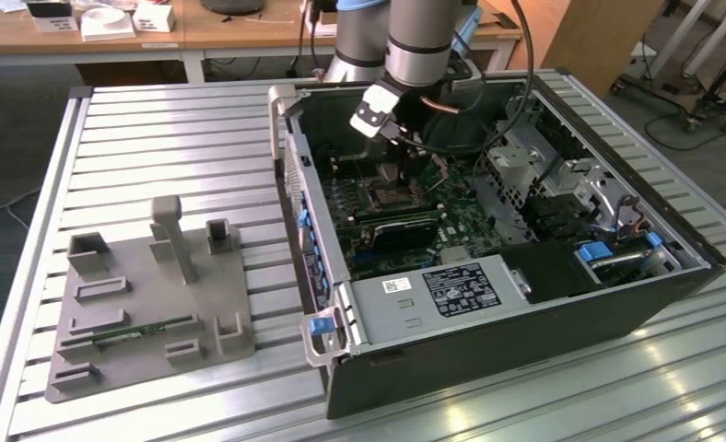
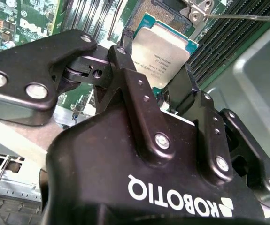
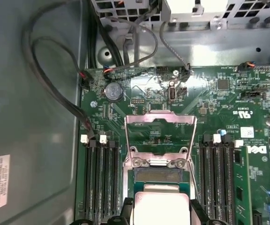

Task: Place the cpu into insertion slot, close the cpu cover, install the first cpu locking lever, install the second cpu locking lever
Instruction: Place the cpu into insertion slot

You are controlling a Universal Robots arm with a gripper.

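A green circuit board [image 3: 219,101] lies inside a grey metal case [image 3: 31,154]. The cpu cover [image 3: 160,123] is swung open, its silvery frame hinged at the far edge of the insertion slot [image 3: 160,175]. The cpu [image 3: 160,204], silver top up, sits between the gripper's [image 3: 161,214] dark fingers [image 3: 126,208] at the slot's near edge. Long black memory slots [image 3: 99,183] flank the socket. Black cables [image 3: 45,75] loop beside a round battery [image 3: 113,91].

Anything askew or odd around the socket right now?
Nothing stands out. The cpu sits square in the end effector, its edges parallel to the insertion slot. The cpu cover is swung open, clear of the slot.
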